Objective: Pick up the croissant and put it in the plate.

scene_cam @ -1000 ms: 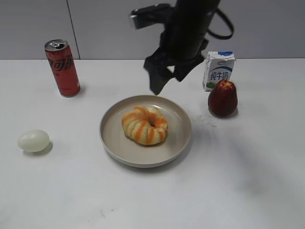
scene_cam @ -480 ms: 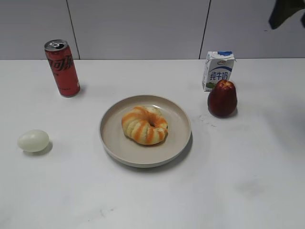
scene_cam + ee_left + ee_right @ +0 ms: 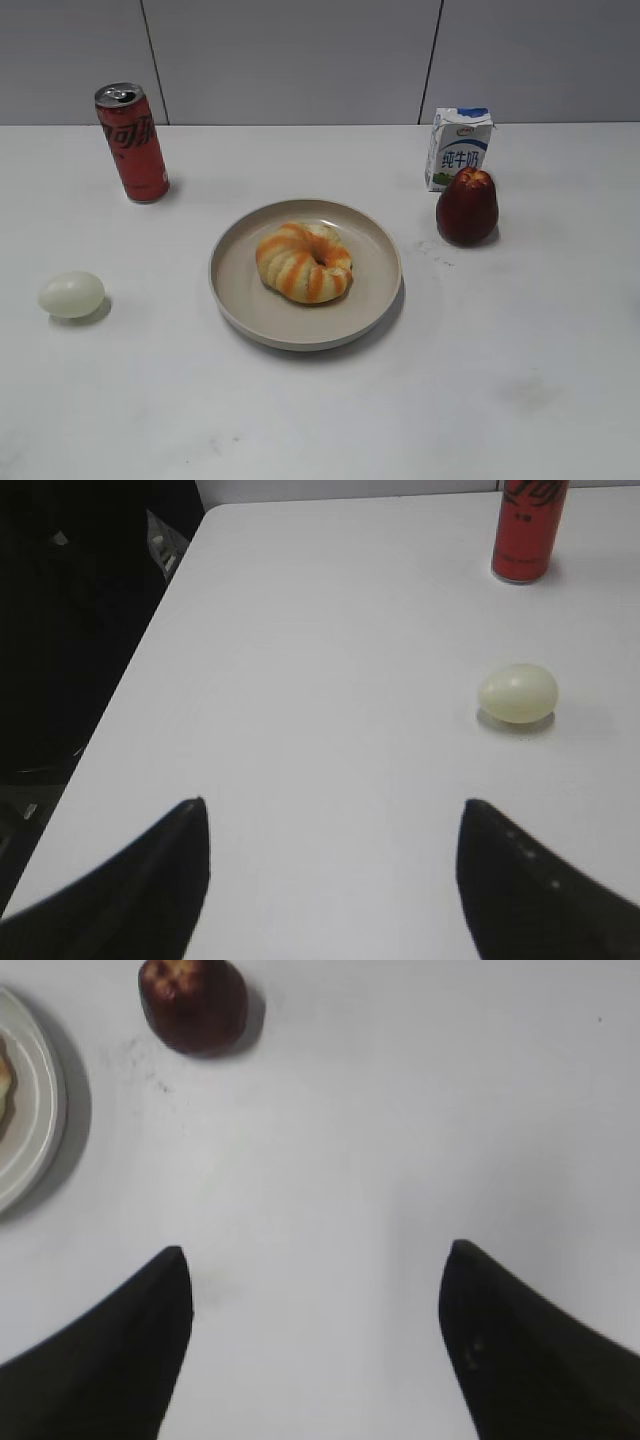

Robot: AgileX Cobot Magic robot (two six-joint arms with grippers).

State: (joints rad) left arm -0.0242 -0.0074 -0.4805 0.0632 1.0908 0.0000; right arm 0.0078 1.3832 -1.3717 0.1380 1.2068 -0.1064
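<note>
The croissant [image 3: 304,261], a puffy ring with orange and cream stripes, lies in the middle of the round beige plate [image 3: 370,300] at the table's centre. Neither arm shows in the exterior view. My left gripper [image 3: 333,810] is open and empty above bare table near the left edge. My right gripper [image 3: 315,1255] is open and empty above bare table to the right of the plate, whose rim [image 3: 35,1110] shows at the left edge of the right wrist view with a sliver of the croissant [image 3: 4,1085].
A red soda can [image 3: 132,142] stands at the back left, also in the left wrist view [image 3: 528,530]. A pale egg [image 3: 71,295] [image 3: 517,693] lies at the left. A milk carton [image 3: 457,147] and a dark red fruit [image 3: 467,207] [image 3: 192,1002] stand at the right.
The right arm, above the back of the plate a second ago, has pulled up and away to the right and left the exterior view. The croissant stays in the plate.
</note>
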